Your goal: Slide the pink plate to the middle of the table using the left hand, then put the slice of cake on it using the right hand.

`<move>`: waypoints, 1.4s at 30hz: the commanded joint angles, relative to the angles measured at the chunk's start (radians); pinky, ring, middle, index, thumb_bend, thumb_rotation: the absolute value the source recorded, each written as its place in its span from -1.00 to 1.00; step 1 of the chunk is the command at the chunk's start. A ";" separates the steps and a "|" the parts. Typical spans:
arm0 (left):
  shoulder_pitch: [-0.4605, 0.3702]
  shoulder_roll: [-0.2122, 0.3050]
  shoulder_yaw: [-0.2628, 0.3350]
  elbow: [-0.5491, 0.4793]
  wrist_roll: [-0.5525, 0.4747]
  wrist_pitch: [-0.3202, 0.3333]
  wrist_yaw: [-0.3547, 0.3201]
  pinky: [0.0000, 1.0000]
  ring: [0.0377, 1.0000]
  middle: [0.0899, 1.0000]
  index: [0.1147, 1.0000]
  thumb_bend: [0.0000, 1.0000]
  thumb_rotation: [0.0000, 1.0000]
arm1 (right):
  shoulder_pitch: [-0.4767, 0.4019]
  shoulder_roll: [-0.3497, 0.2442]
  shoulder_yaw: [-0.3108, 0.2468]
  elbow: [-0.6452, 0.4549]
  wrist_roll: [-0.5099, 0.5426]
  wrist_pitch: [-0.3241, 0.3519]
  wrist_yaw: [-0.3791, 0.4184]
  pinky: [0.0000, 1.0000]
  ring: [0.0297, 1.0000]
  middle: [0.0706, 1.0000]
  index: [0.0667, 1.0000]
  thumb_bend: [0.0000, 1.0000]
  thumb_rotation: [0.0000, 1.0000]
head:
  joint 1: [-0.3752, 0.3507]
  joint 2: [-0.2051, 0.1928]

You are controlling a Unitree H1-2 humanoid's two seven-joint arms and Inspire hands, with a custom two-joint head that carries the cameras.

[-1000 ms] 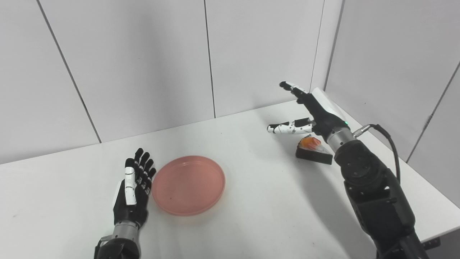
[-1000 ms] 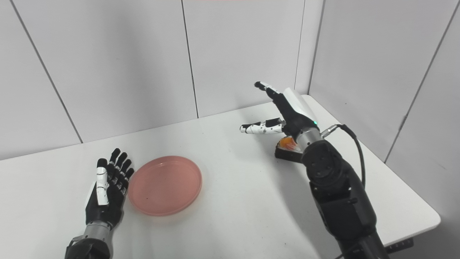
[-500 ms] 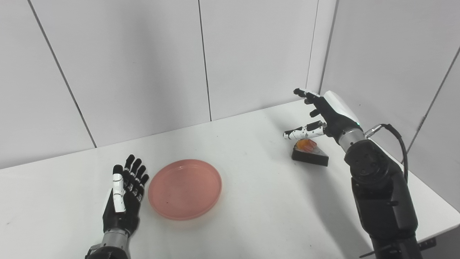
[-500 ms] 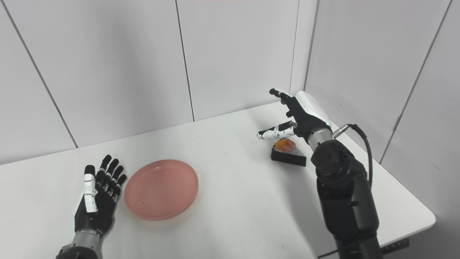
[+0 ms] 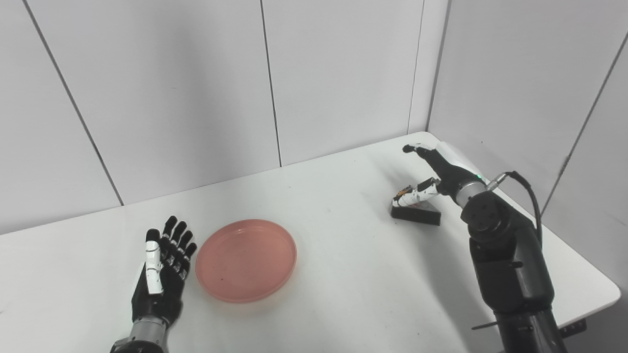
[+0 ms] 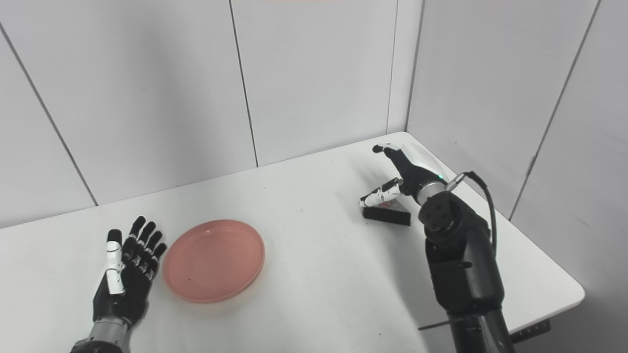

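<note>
- Two hands I am watching: left hand (image 5: 159, 274) is lying open, fingers spread, just left of the pink plate (image 5: 246, 259).
- Right hand (image 5: 434, 171) is hovering open over the cake slice (image 5: 415, 214), far right on the table (image 5: 343, 274).

R robot hand (image 5: 434, 171) spread over cake slice (image 5: 415, 214); pink plate (image 5: 246, 259) by L robot hand (image 5: 161, 279).

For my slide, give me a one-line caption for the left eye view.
Open left hand rests beside the pink plate while the open right hand reaches over the slice of cake.
</note>
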 commanded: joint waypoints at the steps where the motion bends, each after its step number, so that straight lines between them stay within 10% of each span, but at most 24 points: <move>1: 0.025 0.017 0.008 0.029 -0.006 -0.018 -0.020 1.00 1.00 1.00 1.00 0.57 0.99 | -0.047 -0.016 0.004 -0.012 -0.043 -0.004 -0.036 0.83 0.90 0.88 0.74 0.77 -0.68 | 0.000 0.001; 21: 0.030 0.023 0.004 0.039 -0.003 -0.030 -0.041 1.00 1.00 0.99 1.00 0.55 0.99 | -0.043 -0.026 0.026 0.118 -0.057 -0.004 -0.134 1.00 0.84 0.81 0.69 0.78 -0.80 | 0.006 0.010; 42: 0.033 0.017 0.002 0.040 0.002 -0.036 -0.040 0.99 1.00 0.99 1.00 0.53 1.00 | -0.032 -0.084 0.166 0.291 0.215 -0.012 -0.384 0.58 0.74 0.78 0.60 0.65 -1.00 | 0.020 0.016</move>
